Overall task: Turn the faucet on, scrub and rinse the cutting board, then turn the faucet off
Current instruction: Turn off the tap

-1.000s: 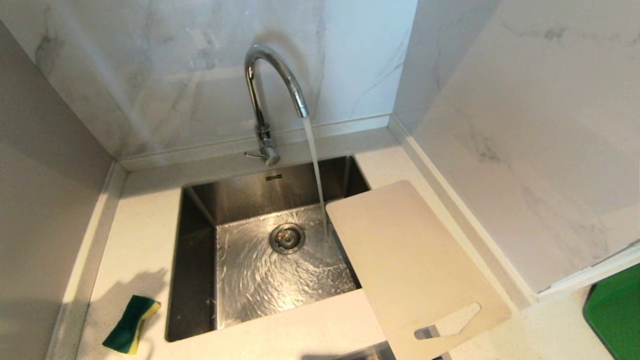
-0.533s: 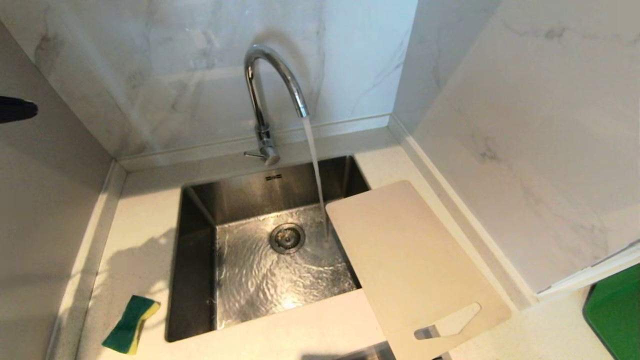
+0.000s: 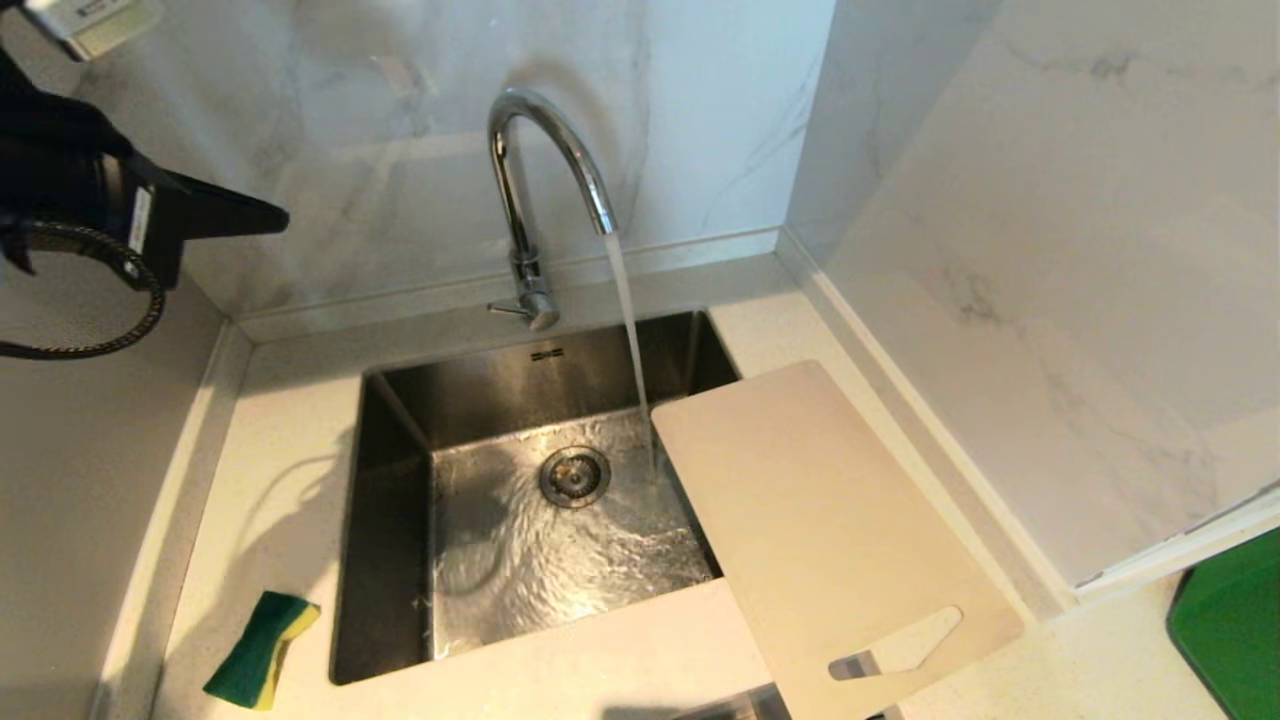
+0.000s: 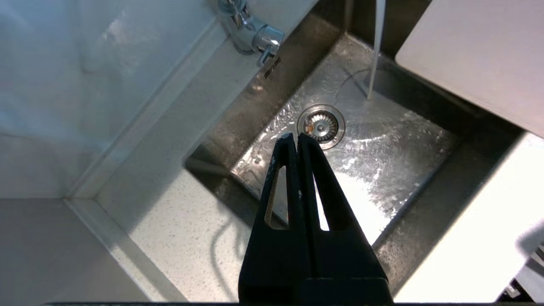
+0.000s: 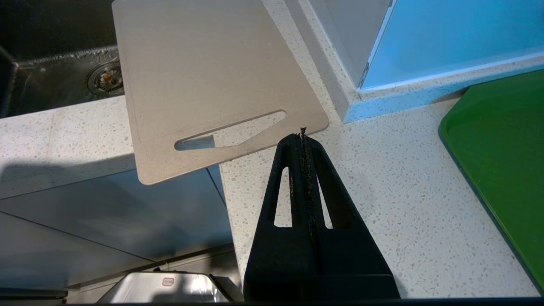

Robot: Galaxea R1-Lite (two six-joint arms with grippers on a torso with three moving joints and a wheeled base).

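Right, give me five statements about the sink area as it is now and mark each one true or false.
1. Water is running from the faucet into the sink. True.
2. The cutting board lies flat on the sink floor. False: it rests on the counter at the sink's right, one corner overhanging the basin.
3. The left gripper is shut and holds nothing. True.
4. The sponge sits on the cutting board. False: it lies on the counter left of the sink.
5. The right gripper clamps the board's handle slot. False: it is shut, empty, beside the board's corner.
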